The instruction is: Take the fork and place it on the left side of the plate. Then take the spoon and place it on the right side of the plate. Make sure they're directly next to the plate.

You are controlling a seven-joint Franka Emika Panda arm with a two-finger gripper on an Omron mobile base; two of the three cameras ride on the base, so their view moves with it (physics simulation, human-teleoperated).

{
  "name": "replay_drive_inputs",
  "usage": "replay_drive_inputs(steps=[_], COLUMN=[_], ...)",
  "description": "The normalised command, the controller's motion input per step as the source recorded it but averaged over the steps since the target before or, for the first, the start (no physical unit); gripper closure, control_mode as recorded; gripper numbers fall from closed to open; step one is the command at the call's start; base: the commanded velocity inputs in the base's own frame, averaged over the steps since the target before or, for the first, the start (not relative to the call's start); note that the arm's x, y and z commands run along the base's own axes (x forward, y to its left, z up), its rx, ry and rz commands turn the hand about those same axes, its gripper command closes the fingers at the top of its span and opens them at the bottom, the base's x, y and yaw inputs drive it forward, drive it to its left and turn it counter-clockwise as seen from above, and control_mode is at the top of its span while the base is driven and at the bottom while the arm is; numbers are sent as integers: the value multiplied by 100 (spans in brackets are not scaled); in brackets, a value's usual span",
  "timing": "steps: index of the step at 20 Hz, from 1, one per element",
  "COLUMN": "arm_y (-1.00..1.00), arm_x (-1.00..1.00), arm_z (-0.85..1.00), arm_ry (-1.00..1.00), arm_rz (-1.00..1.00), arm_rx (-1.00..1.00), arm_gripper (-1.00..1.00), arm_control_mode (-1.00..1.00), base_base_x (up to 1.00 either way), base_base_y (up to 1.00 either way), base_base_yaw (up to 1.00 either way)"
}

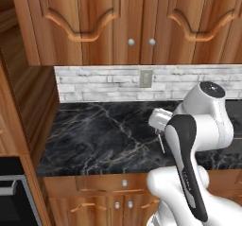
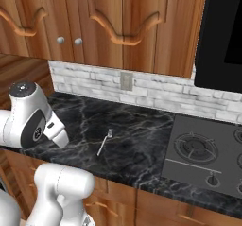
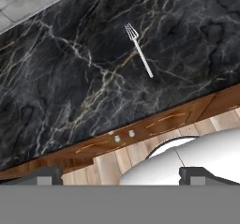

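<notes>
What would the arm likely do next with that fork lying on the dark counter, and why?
Probably lower the hand toward the fork and centre the open fingers over its handle. The fork lies flat and alone on the marble counter, untouched, and in the hand view the fingers sit well off from it, wide apart and holding nothing.

Fork alone on my counter
The fork (image 2: 104, 143) lies on the counter (image 2: 137, 140), left of the stove (image 2: 203, 152), backsplash (image 2: 156, 90) behind.
</notes>
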Motion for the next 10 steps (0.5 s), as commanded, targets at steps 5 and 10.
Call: replay_drive_inputs(steps=[5, 10], arm_y=[4, -8], arm_x=[-15, -1], arm_z=[-26, -40], arm_ry=[2, 2], arm_rz=[0, 0], arm_rx=[-11, -12], arm_gripper=[-100, -100], arm_control_mode=[-100, -100], base_base_x=[-4, 0], base_base_y=[4, 0], base_base_yaw=[0, 0])
